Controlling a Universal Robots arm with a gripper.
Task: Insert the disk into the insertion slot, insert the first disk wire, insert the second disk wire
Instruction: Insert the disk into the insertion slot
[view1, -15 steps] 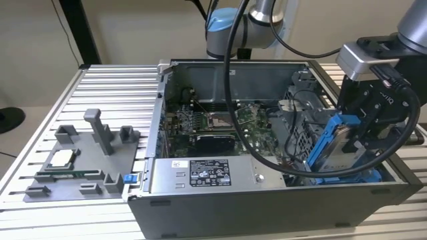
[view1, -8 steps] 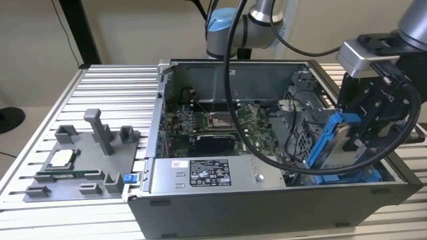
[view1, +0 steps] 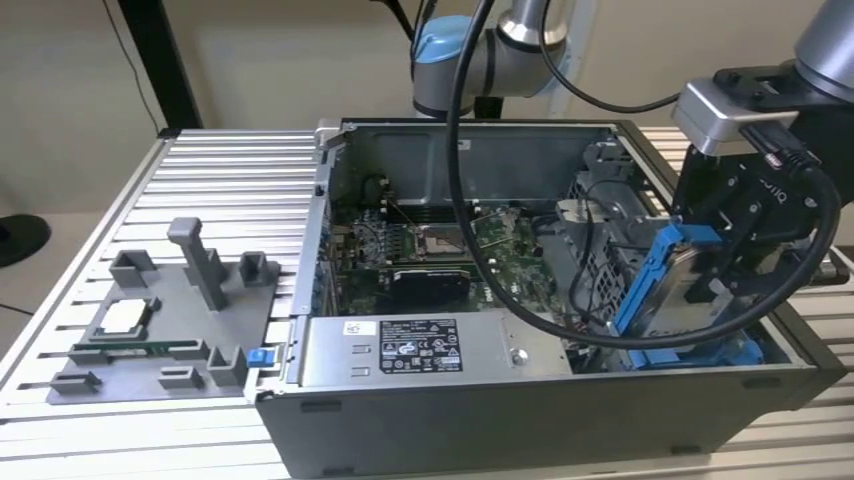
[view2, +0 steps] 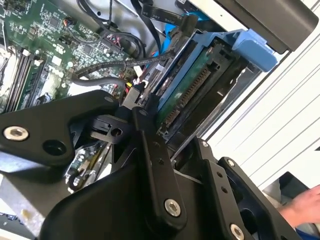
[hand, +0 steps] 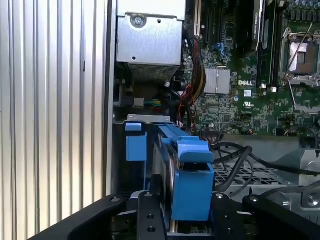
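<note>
Holding the disk (view1: 663, 282) clamped between the fingers (hand: 147, 214) of the gripper (view1: 711, 285), on edge and tilted, lower end down by the blue tabs of the slot (view1: 731, 352) at the exterior view's right end of the open computer case (view1: 534, 405), beside loose black cables (hand: 235, 160) and near the green board (hand: 235, 110).

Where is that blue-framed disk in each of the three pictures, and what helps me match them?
Exterior view: the disk is tilted over the grey case, at the exterior view's right.
Second wrist view: the disk shows its green underside, next to black cables.
First wrist view: the disk is edge-on, blue frame facing us.
Shared landmark: the green motherboard.
</note>
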